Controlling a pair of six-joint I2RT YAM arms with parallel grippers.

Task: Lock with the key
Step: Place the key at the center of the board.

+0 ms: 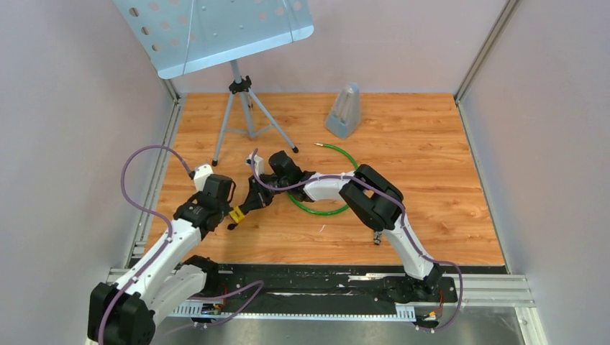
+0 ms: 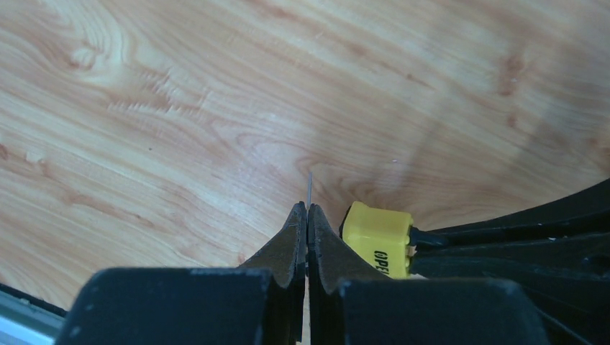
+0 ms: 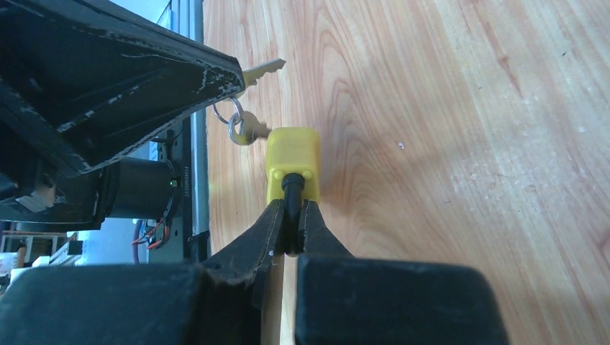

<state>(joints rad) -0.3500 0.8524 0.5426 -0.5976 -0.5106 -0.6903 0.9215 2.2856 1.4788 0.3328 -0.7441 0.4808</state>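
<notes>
We reach both arms inward, meeting low over the counter (image 1: 431, 165). Our left gripper (image 2: 308, 210) pinches the key (image 3: 260, 70). Our right gripper (image 3: 291, 210) clamps the black stem of the yellow lock (image 3: 291, 154) beside it.

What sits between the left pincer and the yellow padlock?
A key ring and a second key, hanging from the key the left pincer grips, reaching the padlock. Right wrist view shows it; insertion unclear.
</notes>
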